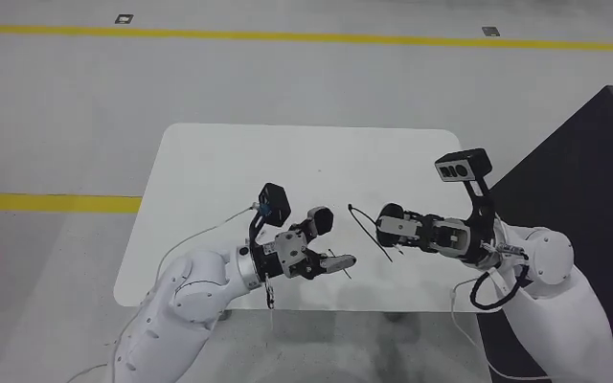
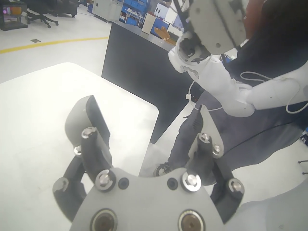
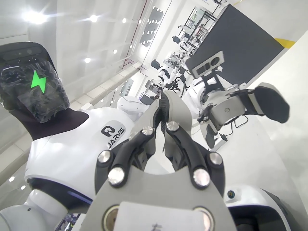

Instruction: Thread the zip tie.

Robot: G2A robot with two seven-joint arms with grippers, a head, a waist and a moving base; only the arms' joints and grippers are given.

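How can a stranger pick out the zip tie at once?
Over the near side of the white table, find the shut right gripper. The zip tie is the thin black strip slanting from it; the open left gripper opposite holds nothing.

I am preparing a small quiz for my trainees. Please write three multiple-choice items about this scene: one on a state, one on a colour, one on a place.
1. The left claw is: A. open; B. shut on a cable; C. shut and empty.
2. The zip tie is: A. white; B. black; C. yellow.
3. The zip tie is: A. in the left claw; B. in the right claw; C. in neither claw.

Key: 1 A, it stands wide apart in its wrist view; 2 B, it is a thin black strip; 3 B, that claw is shut on the strip.
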